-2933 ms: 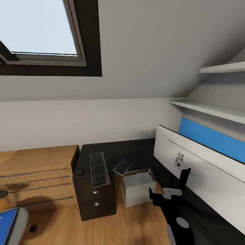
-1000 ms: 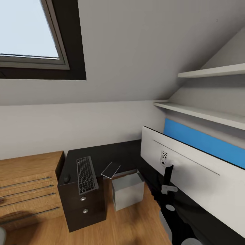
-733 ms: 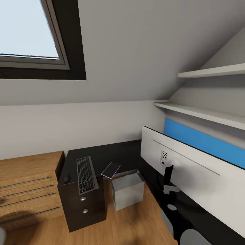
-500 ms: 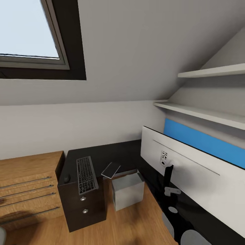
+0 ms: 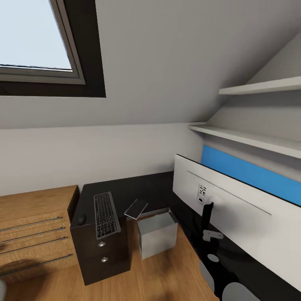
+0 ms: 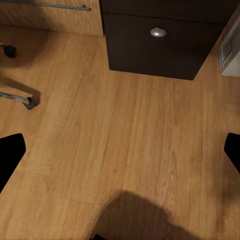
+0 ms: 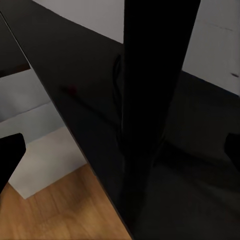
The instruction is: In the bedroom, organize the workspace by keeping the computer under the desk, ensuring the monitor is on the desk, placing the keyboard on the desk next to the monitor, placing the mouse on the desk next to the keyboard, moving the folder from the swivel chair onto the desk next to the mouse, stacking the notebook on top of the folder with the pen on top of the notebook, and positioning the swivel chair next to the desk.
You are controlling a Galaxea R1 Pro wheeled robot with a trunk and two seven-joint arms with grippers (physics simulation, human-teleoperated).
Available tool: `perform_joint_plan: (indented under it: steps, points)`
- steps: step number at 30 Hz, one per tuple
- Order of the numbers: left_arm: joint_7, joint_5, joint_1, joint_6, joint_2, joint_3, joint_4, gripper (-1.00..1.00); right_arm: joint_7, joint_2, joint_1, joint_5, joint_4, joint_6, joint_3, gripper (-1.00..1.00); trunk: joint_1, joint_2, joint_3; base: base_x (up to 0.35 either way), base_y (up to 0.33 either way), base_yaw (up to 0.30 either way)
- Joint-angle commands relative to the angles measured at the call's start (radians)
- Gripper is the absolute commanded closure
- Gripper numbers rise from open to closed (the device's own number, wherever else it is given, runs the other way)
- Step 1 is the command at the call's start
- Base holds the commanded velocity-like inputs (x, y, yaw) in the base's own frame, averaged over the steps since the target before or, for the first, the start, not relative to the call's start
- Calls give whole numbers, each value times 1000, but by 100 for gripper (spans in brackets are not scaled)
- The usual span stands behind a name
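Observation:
A black desk runs along the wall and turns to the right. On it lie a dark keyboard, a small black mouse beside it, and a thin dark notebook. The white-backed monitor stands on the desk's right wing on a black stand. The grey computer sits on the floor under the desk. My right gripper is open, its fingers on either side of the monitor stand. My left gripper hangs open over bare wooden floor. Folder, pen and chair seat are out of view.
A wooden dresser adjoins the desk's dark drawer unit. The drawer unit and a metal leg of the chair's base lie near my left gripper. Shelves and a blue panel hang behind the monitor.
The camera has swung right since the earliest frame, taking the chair out of the picture. My right arm has reached farther forward to the monitor stand. Things on the desk have not moved.

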Motion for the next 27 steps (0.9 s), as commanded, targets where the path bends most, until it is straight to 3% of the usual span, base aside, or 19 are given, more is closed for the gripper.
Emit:
perform_joint_plan:
  steps: [1,10,19,27]
  points:
    - [5,11,0,-7,2,-6,-1,-100,-1,1,0,5,1,-3,-7,-100,4,-8,-3,0,0,0]
    - [4,11,0,-7,2,-6,-1,-100,-2,-5,0,7,-3,-15,-22,-100,39,-71,-31,0,0,0]
    - [4,10,0,-7,2,-7,-1,-100,-2,-9,0,8,0,-85,-23,-100,73,-134,-60,0,0,0]
    - [3,11,0,-7,2,-8,-1,-100,-4,-9,0,8,1,-87,-23,-100,104,-190,-85,0,0,0]
